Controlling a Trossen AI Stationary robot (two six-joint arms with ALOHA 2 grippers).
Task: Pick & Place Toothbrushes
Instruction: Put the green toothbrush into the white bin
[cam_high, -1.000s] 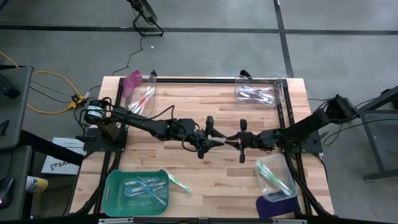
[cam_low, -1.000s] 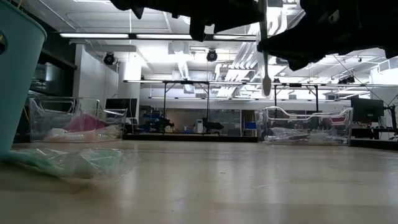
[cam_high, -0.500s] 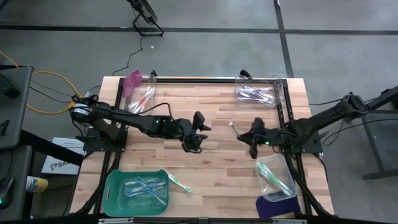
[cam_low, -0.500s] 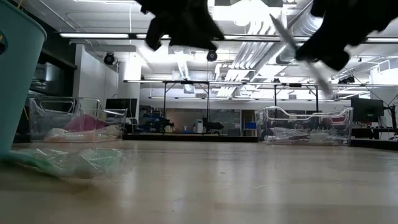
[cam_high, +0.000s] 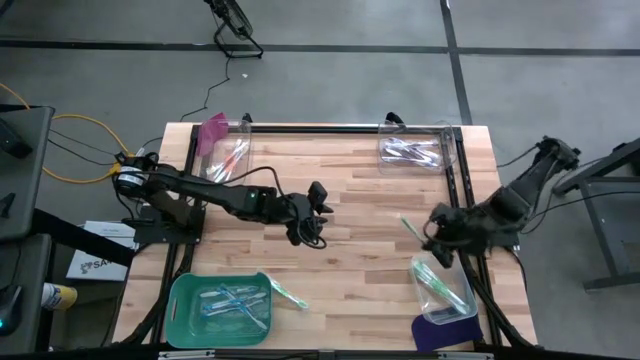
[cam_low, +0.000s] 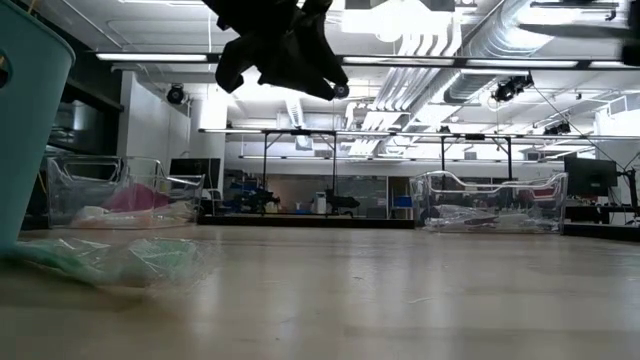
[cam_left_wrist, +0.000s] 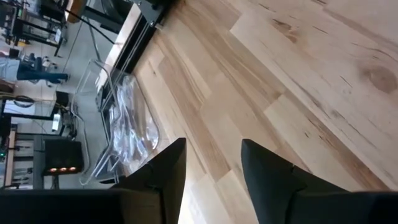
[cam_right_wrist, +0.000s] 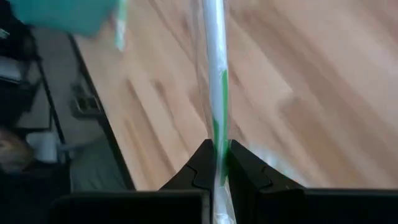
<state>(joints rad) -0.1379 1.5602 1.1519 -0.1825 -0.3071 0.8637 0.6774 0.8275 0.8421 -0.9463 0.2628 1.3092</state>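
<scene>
Right claw (cam_right_wrist: 216, 163) pinching a green-and-white toothbrush (cam_right_wrist: 216, 81)

Its head is cut off at frame top. Left claw (cam_left_wrist: 211, 163) hangs spread and empty mid-frame over the counter (cam_high: 350, 190).

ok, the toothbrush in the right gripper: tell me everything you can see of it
The toothbrush is thin, white with a green stretch along the handle, and looks sealed in clear wrap. The right gripper is shut on it near one end, and the rest sticks straight out past the fingers. In the high view it points away from the gripper, over bare wood just above the clear bin holding other green ones. Nothing else touches it.
</scene>
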